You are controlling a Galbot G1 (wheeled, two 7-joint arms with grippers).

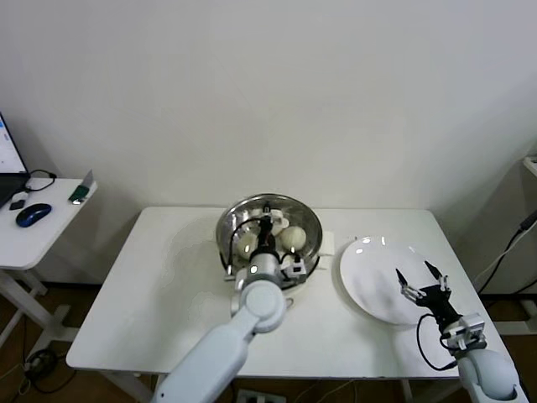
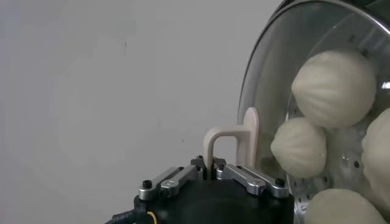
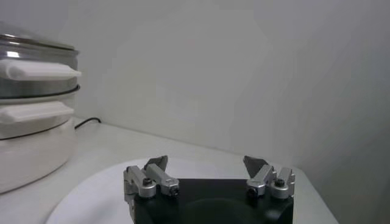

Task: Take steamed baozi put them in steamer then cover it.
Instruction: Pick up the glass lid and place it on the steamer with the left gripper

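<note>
Centrally on your white table (image 1: 168, 285) sits the steamer (image 1: 307, 220), steel pot on a cream base, toward the back edge. Right of it, close by, lies the white plate (image 1: 369, 277), bare. Glass cover (image 2: 274, 73) rests over the steamer; through it you can see baozi (image 2: 334, 88) bunched on the perforated tray. Your left gripper (image 2: 214, 171) is above the pot, jaws clamped tight on the cover's cream handle (image 2: 234, 137). Your right gripper (image 1: 424, 281) hangs over the plate, jaws spread wide, holding nothing, well apart from the steamer.
</note>
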